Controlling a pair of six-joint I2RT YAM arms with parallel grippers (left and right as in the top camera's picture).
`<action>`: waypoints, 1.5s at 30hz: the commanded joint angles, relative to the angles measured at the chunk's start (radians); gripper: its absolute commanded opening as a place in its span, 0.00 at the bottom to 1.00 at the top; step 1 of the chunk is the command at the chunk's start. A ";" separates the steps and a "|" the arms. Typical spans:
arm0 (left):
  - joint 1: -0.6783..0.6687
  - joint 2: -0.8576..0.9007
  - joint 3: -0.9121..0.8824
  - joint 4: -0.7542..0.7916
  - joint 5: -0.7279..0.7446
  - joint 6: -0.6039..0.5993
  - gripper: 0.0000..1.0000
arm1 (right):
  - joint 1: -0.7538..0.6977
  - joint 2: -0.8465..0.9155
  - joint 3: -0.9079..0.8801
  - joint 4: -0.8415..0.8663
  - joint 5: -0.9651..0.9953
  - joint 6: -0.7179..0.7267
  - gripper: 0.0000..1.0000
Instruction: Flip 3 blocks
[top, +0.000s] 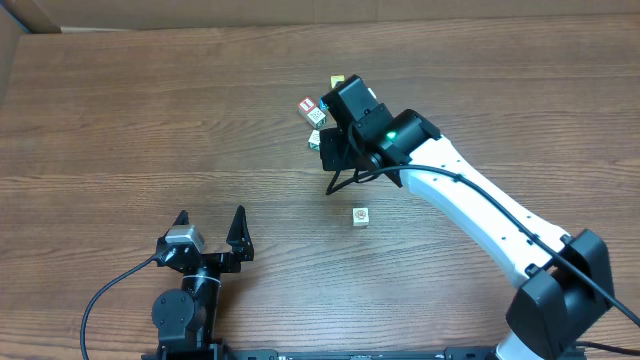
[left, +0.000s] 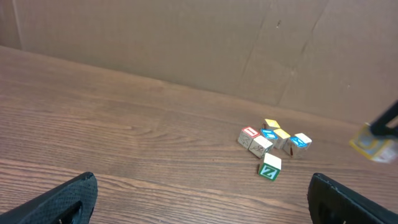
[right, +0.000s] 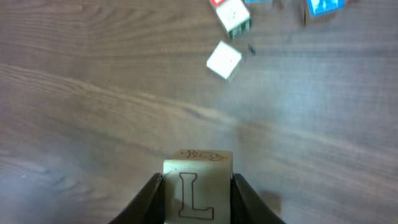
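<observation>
Our right hand (right: 198, 200) is clenched on the L block (right: 198, 190). Its two fingers (right: 151, 202) press against the block's sides. The cream face with the red outlined L is turned to the wrist camera. This block hangs well above the counter (top: 150, 120). From overhead the hand hides it, close beside the cluster of blocks (top: 318, 115) at the far middle of the counter. A green Z block (left: 270, 168) lies just on the near side of that cluster. One lone block (top: 360, 215) sits well apart from the others, nearer to us. Our left hand (top: 210, 215) is released, with its jaws spread wide and nothing between them, at the near left edge and far from every block.
</observation>
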 joint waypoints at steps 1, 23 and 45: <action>-0.006 -0.009 -0.004 -0.003 -0.003 0.019 1.00 | 0.005 0.034 -0.028 -0.013 -0.055 0.039 0.57; -0.006 -0.009 -0.004 -0.003 -0.003 0.019 1.00 | 0.019 0.051 -0.070 -0.057 0.043 0.034 0.82; -0.006 -0.009 -0.004 -0.003 -0.003 0.019 1.00 | 0.019 0.055 -0.384 0.274 0.090 0.034 0.63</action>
